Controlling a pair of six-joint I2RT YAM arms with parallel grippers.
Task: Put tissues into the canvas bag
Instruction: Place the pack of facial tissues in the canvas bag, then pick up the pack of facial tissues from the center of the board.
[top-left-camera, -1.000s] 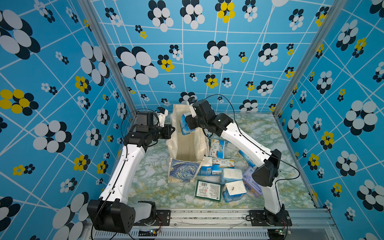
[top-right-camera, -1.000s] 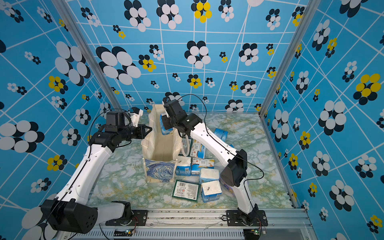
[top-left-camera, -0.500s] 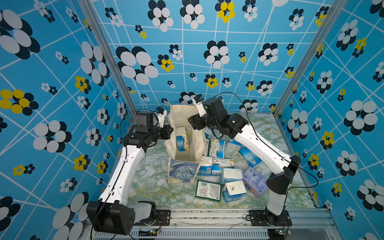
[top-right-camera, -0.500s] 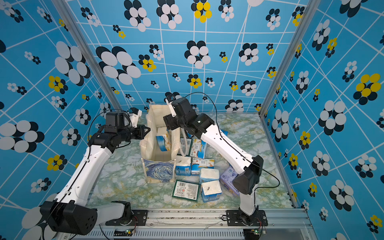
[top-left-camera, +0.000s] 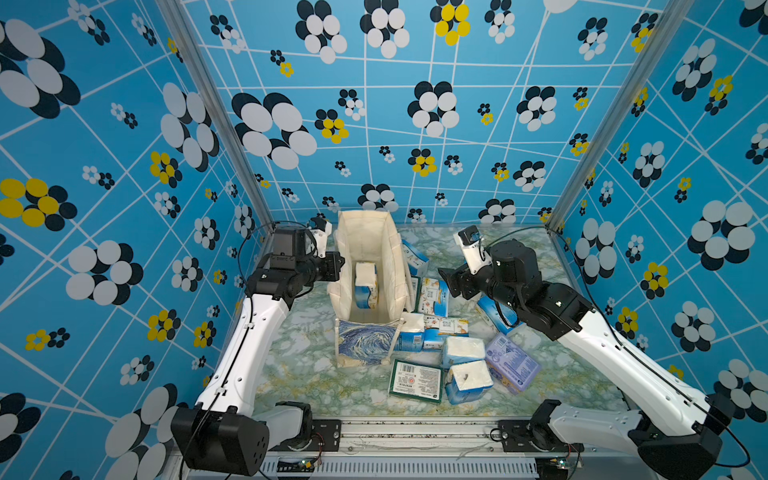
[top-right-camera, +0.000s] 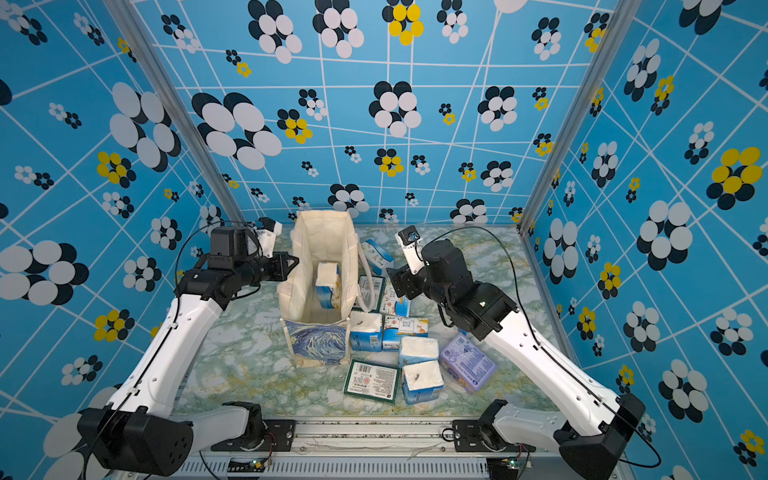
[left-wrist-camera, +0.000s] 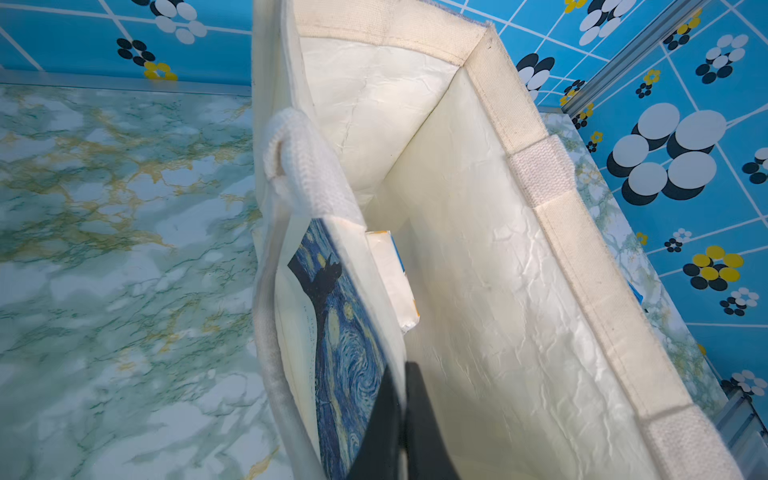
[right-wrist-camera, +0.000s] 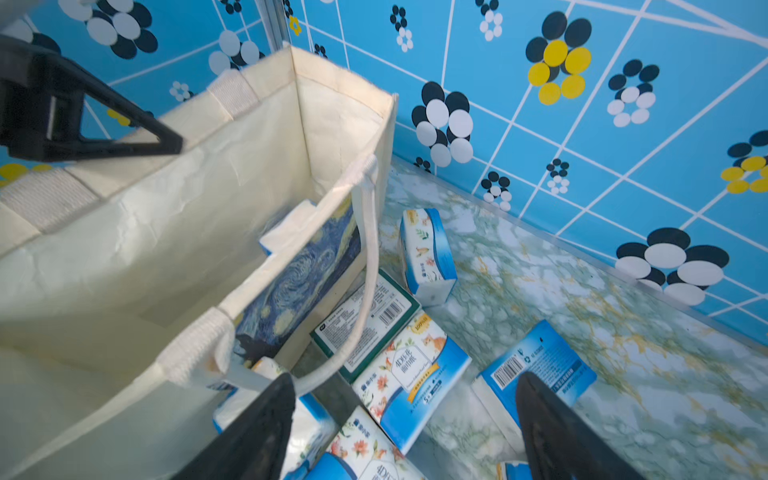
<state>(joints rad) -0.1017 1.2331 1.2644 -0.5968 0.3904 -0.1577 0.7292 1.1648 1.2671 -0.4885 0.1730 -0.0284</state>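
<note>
The canvas bag (top-left-camera: 365, 232) (top-right-camera: 324, 237) stands upright and open at the back middle of the table. One blue-and-white pack of tissues (top-left-camera: 365, 286) (top-right-camera: 328, 286) lies inside it on end. My left gripper (top-left-camera: 338, 266) (left-wrist-camera: 404, 370) is shut on the bag's left side wall (left-wrist-camera: 478, 270), one finger inside and one outside. My right gripper (top-left-camera: 451, 282) (right-wrist-camera: 405, 378) hangs open and empty to the right of the bag, above loose packs (right-wrist-camera: 411, 365). More tissues (top-left-camera: 463, 349) lie on the table in front of and to the right of the bag.
A lavender pack (top-left-camera: 513, 363) and a green-labelled pack (top-left-camera: 415, 380) lie near the table's front. The bag's loop handle (right-wrist-camera: 365, 266) droops over the packs beside it. Patterned walls enclose the marble-look table (top-left-camera: 299, 353) on three sides.
The right gripper let a blue-and-white pack drop into the bag, opened wide and drew back to the right of the bag. The left gripper kept its hold.
</note>
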